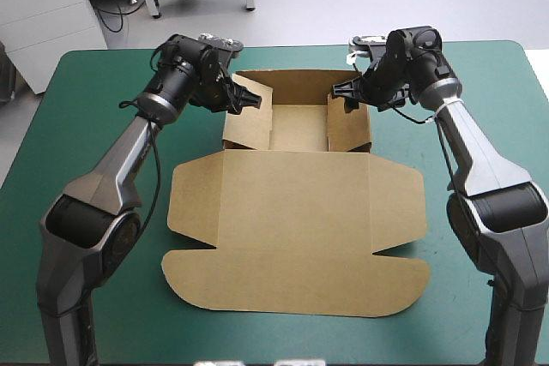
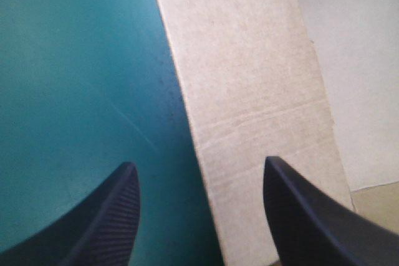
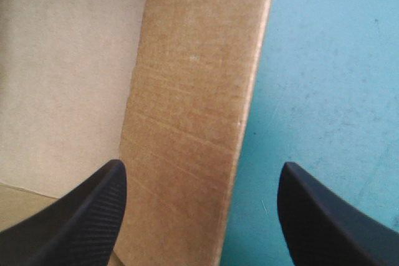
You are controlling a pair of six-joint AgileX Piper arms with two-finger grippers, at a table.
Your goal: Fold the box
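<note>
You have the box (image 1: 296, 220) in the middle of the teal-green counter (image 1: 86, 126), partly formed. Its far part is a shallow open tray with its walls raised. Its near part is the lid (image 1: 296, 246), lying flat on the cover and reaching toward the near edge, with a rounded flap spread out at each side.

Your left tool (image 1: 244, 102) sits at the tray's left wall (image 1: 249, 105), near the far left corner of the tray. That wall leans inward over the tray floor. From the left wrist, the two black fingers (image 2: 118, 216) stand clearly apart, so the tool is released and grips nothing. The pale board of the wall (image 2: 249, 91) runs between them. One finger is over the bare teal-green cover (image 2: 75, 60) outside the box, and the other is on the board's side. You cannot tell from these views whether either finger touches the board.

Your right tool (image 1: 345, 92) is at the tray's right wall (image 1: 347, 126), near its far end, opposite the left one. Its fingers (image 3: 93, 216) are spread wide too, released and holding nothing. The brown wall (image 3: 193, 110) stands between them. One finger is on the tray side over the inner floor, and the other is over the cover (image 3: 330, 79) outside. Contact with the wall cannot be made out here either.

Both arms reach in from the near corners of the counter, passing on either side of the flat lid.
</note>
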